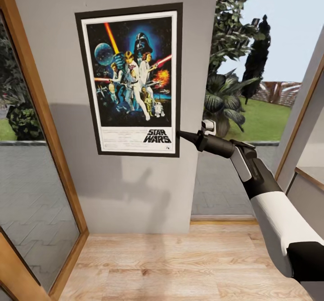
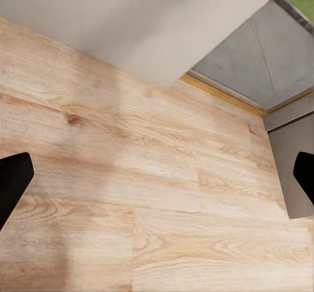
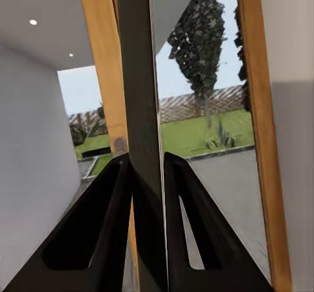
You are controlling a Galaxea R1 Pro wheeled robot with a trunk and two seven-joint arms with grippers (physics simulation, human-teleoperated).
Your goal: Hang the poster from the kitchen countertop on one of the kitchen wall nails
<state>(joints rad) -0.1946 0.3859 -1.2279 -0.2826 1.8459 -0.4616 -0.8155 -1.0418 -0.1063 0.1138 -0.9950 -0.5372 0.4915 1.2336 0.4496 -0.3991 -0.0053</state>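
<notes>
In front of the grey wall point(image 1: 135, 193): poster point(image 1: 132, 78) held in the air, lower right edge pinched by right gripper point(image 1: 182, 134).
If released before a nail is engaged, the poster would likely drop; left gripper point(image 2: 157, 181) is spread over floor point(image 2: 131, 174).

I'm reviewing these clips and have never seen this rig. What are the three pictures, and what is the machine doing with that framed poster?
This is a simulated two-armed robot. The head camera looks forward at a pale grey wall panel between windows. The robot's right gripper pinches the lower right edge of the black-framed Star Wars poster, held in the air in front of that wall. The right wrist camera looks along its dark fingers, closed on the poster's thin edge. The left wrist camera shows the left gripper's open fingers over the light wooden floor, holding nothing.
</notes>
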